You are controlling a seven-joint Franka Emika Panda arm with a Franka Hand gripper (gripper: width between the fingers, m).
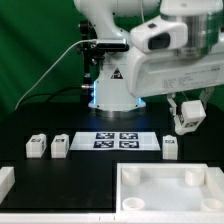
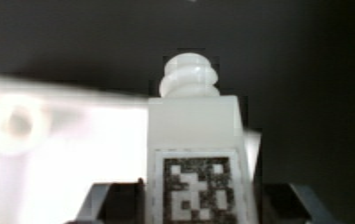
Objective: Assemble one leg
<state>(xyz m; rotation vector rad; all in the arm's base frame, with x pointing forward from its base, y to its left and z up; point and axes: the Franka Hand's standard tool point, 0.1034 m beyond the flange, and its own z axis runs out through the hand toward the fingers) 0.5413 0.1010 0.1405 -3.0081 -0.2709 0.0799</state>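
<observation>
My gripper (image 1: 187,112) is shut on a white leg (image 1: 186,119) and holds it in the air at the exterior view's right, above the table. In the wrist view the leg (image 2: 195,130) stands between the dark fingers (image 2: 113,203), its tag facing the camera and its rounded screw tip pointing away. The large white tray-like square piece (image 1: 166,189) lies below at the front right, and blurs pale in the wrist view (image 2: 49,120). Three more legs stand on the table: two at the left (image 1: 37,147) (image 1: 60,145), one at the right (image 1: 170,149).
The marker board (image 1: 117,140) lies flat at the table's middle in front of the arm's base (image 1: 110,90). A white part (image 1: 5,182) sits at the front left edge. A green backdrop hangs behind.
</observation>
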